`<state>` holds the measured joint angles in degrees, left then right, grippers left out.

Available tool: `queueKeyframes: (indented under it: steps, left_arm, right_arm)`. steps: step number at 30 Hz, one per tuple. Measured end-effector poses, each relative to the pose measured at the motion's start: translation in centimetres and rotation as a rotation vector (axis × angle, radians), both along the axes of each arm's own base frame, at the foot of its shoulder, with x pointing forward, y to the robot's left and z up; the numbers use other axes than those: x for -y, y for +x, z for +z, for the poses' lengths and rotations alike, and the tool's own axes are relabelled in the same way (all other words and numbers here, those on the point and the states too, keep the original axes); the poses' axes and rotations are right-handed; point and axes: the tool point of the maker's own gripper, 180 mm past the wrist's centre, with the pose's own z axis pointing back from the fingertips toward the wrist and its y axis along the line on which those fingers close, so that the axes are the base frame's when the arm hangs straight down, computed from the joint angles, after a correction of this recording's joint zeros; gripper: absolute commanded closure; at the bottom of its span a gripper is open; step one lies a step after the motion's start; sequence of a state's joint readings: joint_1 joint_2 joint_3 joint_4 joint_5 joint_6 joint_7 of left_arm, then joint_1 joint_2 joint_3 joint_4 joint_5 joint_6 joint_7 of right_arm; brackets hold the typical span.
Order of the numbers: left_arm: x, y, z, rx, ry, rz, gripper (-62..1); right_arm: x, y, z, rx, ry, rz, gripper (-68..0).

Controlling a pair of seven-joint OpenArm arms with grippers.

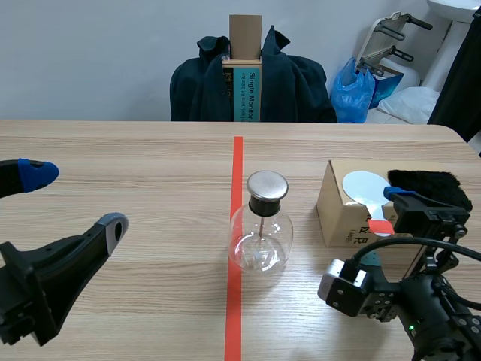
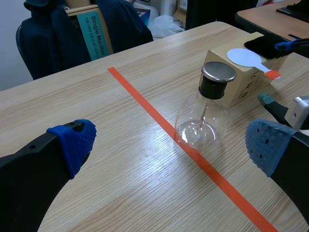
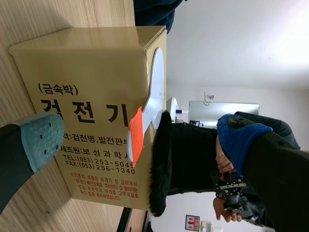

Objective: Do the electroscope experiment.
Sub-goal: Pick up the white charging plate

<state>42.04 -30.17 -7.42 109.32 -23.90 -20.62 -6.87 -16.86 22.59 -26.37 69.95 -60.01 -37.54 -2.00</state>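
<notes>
1. Two black arms enter at the near edge of a wooden surface (image 1: 135, 165). The left tool (image 1: 75, 197) has its fingers wide apart, holds nothing, and sits far to the left, well apart from everything else.
2. At the near right, the right tool (image 3: 140, 140) also has its fingers apart. One pad sits on either side of a paddle's orange handle, and neither seems to press on it.
3. In the middle, a round glass flask (image 1: 260, 239) with a metal cap stands upright on a red tape line (image 1: 236, 316), between the two arms.
4. Just right of the flask sits a cardboard box (image 1: 342, 218). The white paddle (image 1: 362, 185) lies flat on top, and its handle juts past the box's near edge. Its long axis therefore runs near to far, straight into the right tool's gap. The right arm is much the nearer and looks best placed to grasp it.
5. A black fur (image 1: 425, 184) lies on the box, just beside the paddle.
6. Farthest away, a chair (image 1: 293, 86) is draped in a dark jacket.
</notes>
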Motion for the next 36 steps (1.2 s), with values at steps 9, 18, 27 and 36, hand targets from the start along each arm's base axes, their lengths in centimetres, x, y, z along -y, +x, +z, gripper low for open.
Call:
queueKeyframes:
  steps: [9,18,27,36]
  left_arm:
    - [0.0,0.0,0.0,0.0,0.0,0.0,-62.3]
    - [0.0,0.0,0.0,0.0,0.0,0.0,-62.3]
    - [0.0,0.0,0.0,0.0,0.0,0.0,-62.3]
    - [0.0,0.0,0.0,-0.001,0.001,0.0,-62.3]
  right_arm:
    - [0.0,0.5,0.4,0.015,-0.005,0.003,-27.4]
    - [0.0,0.5,0.4,0.014,-0.005,0.003,-0.8]
    - [0.4,0.5,0.3,0.01,-0.019,0.007,-0.8]
    - [1.9,1.6,3.4,0.138,-0.027,0.01,-0.8]
